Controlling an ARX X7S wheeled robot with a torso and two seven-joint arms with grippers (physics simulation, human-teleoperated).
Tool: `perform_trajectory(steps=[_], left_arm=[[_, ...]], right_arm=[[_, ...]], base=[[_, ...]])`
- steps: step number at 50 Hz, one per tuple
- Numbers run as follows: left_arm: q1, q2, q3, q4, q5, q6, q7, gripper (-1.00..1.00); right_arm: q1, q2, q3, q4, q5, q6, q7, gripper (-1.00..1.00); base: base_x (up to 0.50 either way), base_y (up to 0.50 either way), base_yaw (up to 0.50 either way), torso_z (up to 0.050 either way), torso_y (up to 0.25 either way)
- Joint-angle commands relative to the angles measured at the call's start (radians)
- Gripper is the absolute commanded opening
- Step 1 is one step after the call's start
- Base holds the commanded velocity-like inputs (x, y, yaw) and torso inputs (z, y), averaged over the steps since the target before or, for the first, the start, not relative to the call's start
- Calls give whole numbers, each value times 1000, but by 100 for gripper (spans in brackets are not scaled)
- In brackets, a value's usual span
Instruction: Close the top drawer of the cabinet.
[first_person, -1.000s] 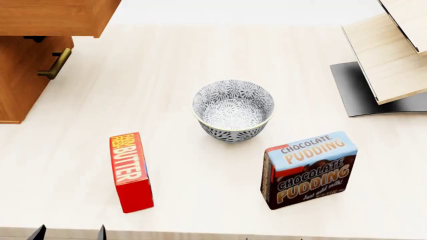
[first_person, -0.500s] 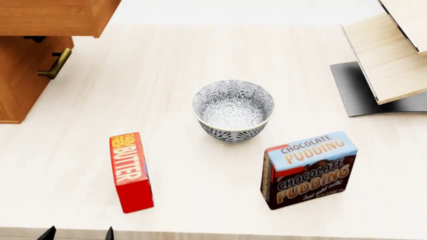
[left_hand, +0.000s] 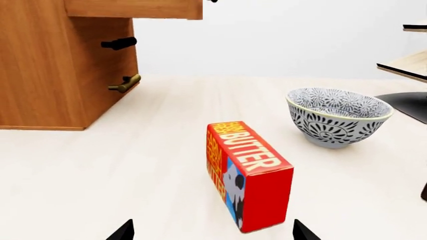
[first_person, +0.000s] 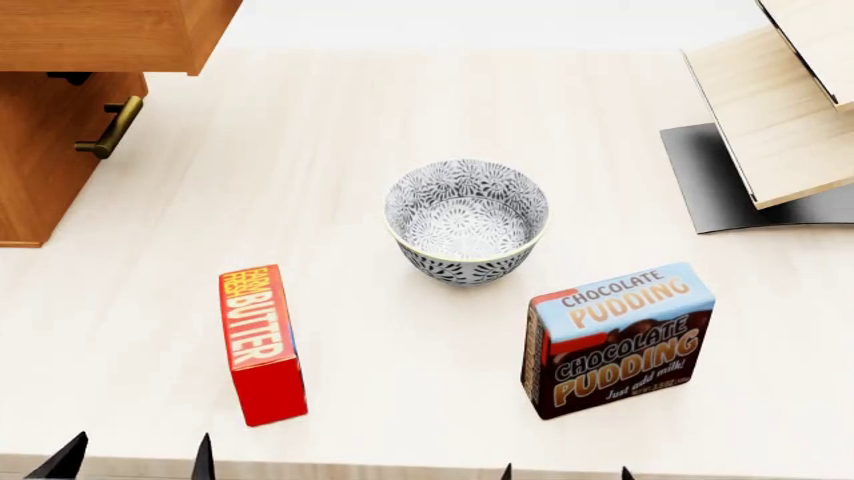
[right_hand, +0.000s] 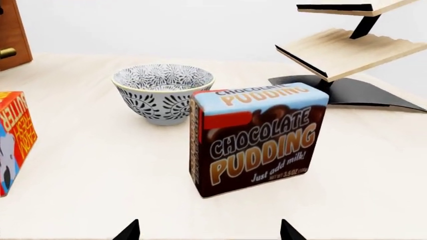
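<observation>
Pale tabletop (first_person: 400, 120) | top drawer (first_person: 100, 35) protruding from cabinet (first_person: 40, 160) | both claws spread, empty

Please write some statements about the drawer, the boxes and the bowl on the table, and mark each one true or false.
1. The top drawer sticks out from the cabinet. True.
2. The bowl holds butter. False: it is empty.
3. The butter box stands between the cabinet and the pudding box. True.
4. The left pincer grips the drawer handle. False: it is open, at the table's near edge.
5. The pudding box lies inside the bowl. False: it stands on the table, beside the bowl.
</observation>
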Motion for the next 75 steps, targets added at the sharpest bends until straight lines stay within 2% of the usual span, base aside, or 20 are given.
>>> perform_trajectory(steps=[1,11,31,52,75], left_arm=[[3,-29,0,178,-12,-125,-41,100],[-1,-48,-24,258,-37,-159,-55,100],[35,-76,-2,362,-18,-154,-85,100],[37,-86,7,333,-27,-102,-85,100],[38,-97,19,322,-30,-72,-99,100]], right_arm=[[-5,14,3,-126,8,91,40,100],[-6,25,10,-202,23,121,59,100],[-56,59,-2,-334,12,115,90,100],[-46,71,-21,-305,11,82,107,100],[-28,80,-34,-281,16,81,127,100]], base=[[0,0,0,0,0],[0,0,0,0,0],[0,0,0,0,0],[0,0,0,0,0],[0,0,0,48,0]])
